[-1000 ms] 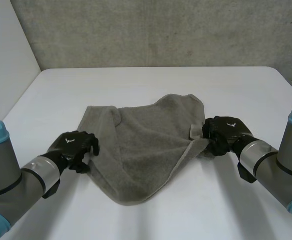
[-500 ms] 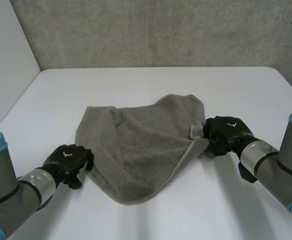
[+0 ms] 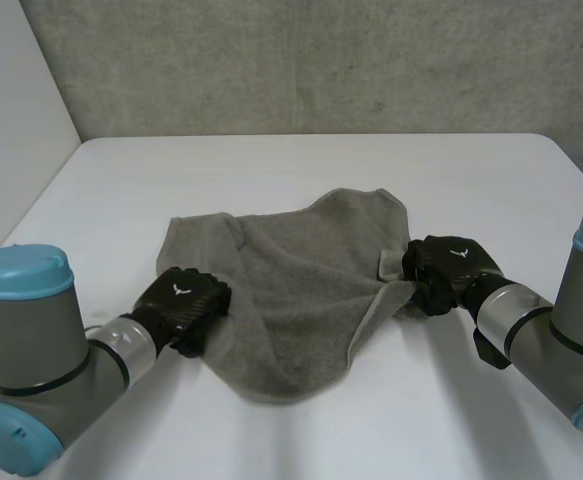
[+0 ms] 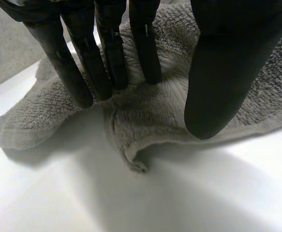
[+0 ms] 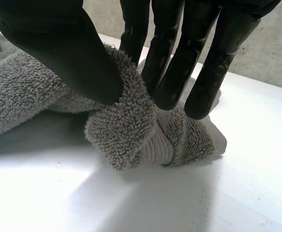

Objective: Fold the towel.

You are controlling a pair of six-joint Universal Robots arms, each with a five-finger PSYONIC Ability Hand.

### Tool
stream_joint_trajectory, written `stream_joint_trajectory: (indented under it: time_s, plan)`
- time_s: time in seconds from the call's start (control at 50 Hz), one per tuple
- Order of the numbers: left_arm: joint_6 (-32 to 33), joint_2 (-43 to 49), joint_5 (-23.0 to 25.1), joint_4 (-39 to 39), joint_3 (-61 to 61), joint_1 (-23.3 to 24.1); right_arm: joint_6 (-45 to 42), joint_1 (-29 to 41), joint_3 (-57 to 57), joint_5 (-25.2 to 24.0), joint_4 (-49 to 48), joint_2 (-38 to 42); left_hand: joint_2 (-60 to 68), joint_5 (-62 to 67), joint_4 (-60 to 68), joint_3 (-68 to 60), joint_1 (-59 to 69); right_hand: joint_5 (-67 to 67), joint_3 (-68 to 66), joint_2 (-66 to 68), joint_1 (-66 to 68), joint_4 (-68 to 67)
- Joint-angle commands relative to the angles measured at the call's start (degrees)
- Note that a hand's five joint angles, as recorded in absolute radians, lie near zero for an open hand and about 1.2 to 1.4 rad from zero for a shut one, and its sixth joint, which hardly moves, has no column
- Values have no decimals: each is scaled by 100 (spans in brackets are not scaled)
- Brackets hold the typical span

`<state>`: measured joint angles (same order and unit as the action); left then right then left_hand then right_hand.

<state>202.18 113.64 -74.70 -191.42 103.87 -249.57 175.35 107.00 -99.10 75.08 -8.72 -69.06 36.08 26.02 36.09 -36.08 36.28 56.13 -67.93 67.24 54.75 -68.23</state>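
The towel lies rumpled on the table between the two hands; judged soft, light terry, it should sag and bunch, so take hold at hemmed corners. The right hand pinches a bunched edge between thumb and fingers. The left hand rests straight-fingered on the opposite edge, gripping nothing.

The left hand covers the edge of the towel at its 8 o'clock. The right hand, at 3 o'clock, hides the pinched fold; the label beside it is too small to read.
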Motion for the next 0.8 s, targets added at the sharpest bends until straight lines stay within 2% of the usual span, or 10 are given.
stream_joint_trajectory:
  time_s: [0.02, 0.38, 0.64, 0.8]
  plan:
    - [32, 211, 26, -89, -130, 13, -1, 5, -4, -2, 2, 7, 508, 515, 508, -508, 488, 1387, -1207, 1276, 2525, -1177]
    - [67, 255, -9, -80, -157, -31, -1, 5, 5, -11, -7, 77, 492, 498, 491, -492, 471, 1387, -1207, 1276, 2525, -1177]
    - [681, 422, 17, -300, -157, -39, -1, 5, 5, -11, -7, 77, 458, 464, 458, -458, 438, 1387, -1207, 1276, 2525, -1177]
    - [735, 422, 17, -317, -157, -48, -1, 5, 14, -11, -7, 86, 524, 530, 524, -524, 504, 1387, -1207, 1276, 2525, -1177]
